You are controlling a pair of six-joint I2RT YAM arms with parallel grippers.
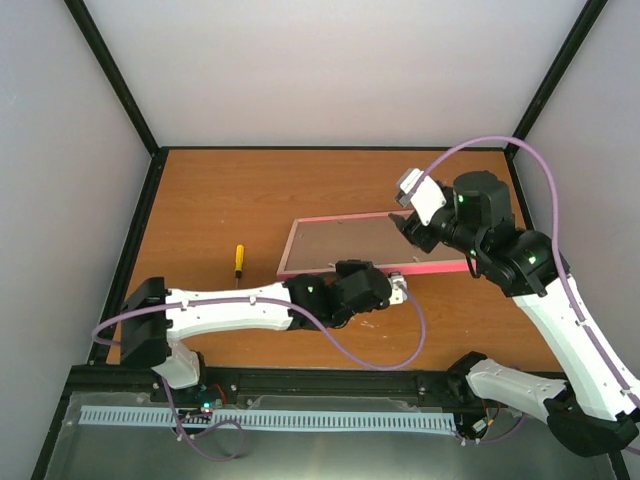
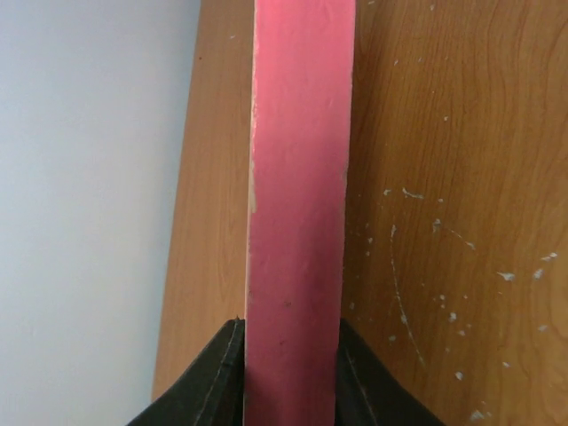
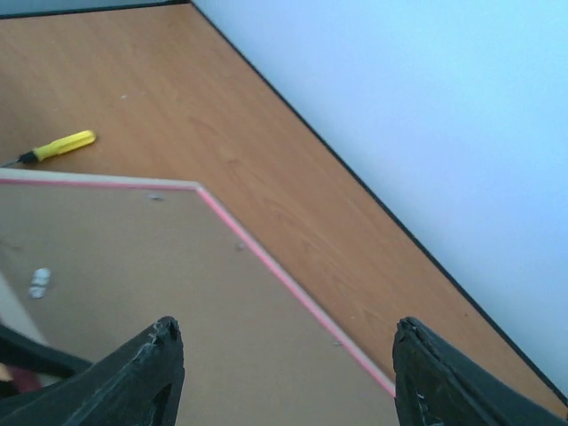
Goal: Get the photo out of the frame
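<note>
**Top view:** The pink frame [image 1: 310, 272] is held up above the counter [image 1: 220, 200], long axis running left to right. The left fingers [image 1: 388, 286] hold its near rail and the right fingers [image 1: 408, 224] hang over its far right corner. A screwdriver [image 1: 238, 260] sits apart.

**Left wrist:** The rail [image 2: 297, 222] runs straight ahead, pinched between both fingers [image 2: 222, 382].

**Right wrist:** The fingers [image 3: 142, 373] are spread wide and hold nothing, with the brown backing board [image 3: 177, 293] well below. The photo is unseen, probably under that board, nearest the right arm.
</note>
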